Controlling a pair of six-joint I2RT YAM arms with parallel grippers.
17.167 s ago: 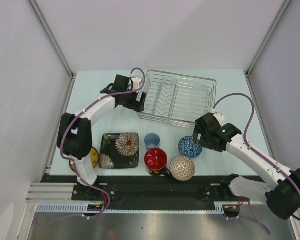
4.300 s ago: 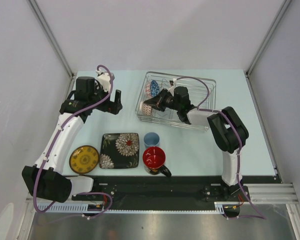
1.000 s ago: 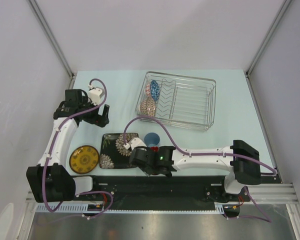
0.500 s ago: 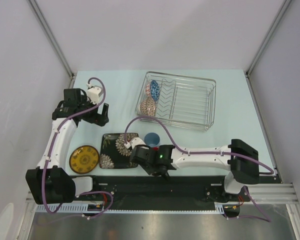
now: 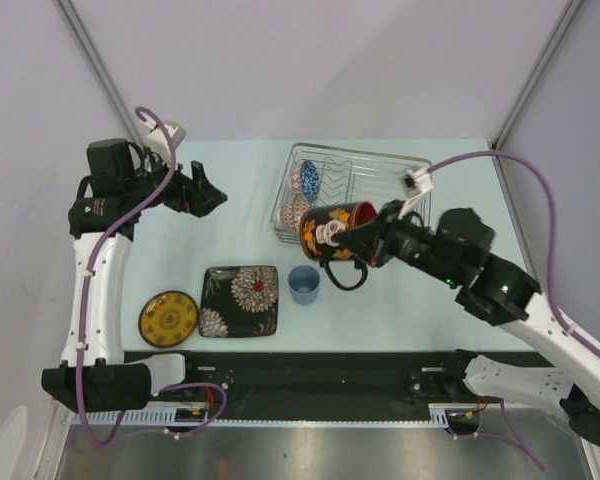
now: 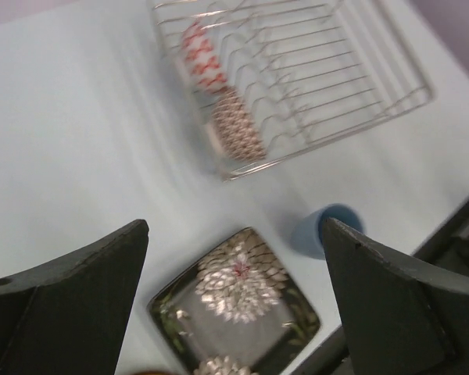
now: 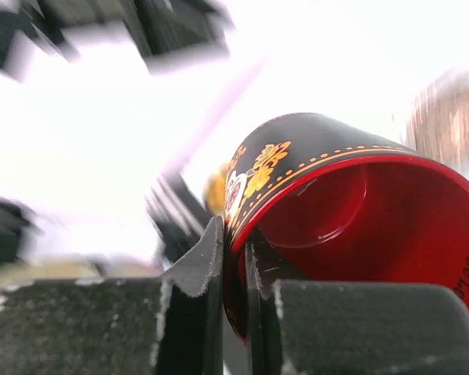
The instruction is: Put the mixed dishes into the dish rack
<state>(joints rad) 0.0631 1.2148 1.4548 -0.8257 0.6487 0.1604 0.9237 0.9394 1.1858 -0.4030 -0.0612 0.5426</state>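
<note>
My right gripper (image 5: 372, 244) is shut on the rim of the black mug with red inside (image 5: 330, 230), one finger inside and one outside (image 7: 233, 262). The mug (image 7: 352, 211) hangs tilted on its side, in the air over the front left corner of the dish rack (image 5: 380, 205). A blue patterned bowl (image 5: 308, 178) and a beige-pink bowl (image 5: 295, 210) stand on edge in the rack's left end. On the table lie the light-blue cup (image 5: 303, 283), the black square floral plate (image 5: 240, 300) and the yellow plate (image 5: 168, 317). My left gripper (image 5: 212, 194) hovers open and empty, left of the rack.
The left wrist view looks down on the rack (image 6: 313, 70), the floral plate (image 6: 234, 308) and the cup (image 6: 334, 226) between my wide fingers (image 6: 78, 289). Grey walls and metal frame posts (image 5: 105, 80) border the table. The black base rail (image 5: 310, 375) runs along the near edge.
The right arm has lifted the black mug off the near table and carried it up toward the rack's front left corner. The left arm has risen and drawn back to the far left.
</note>
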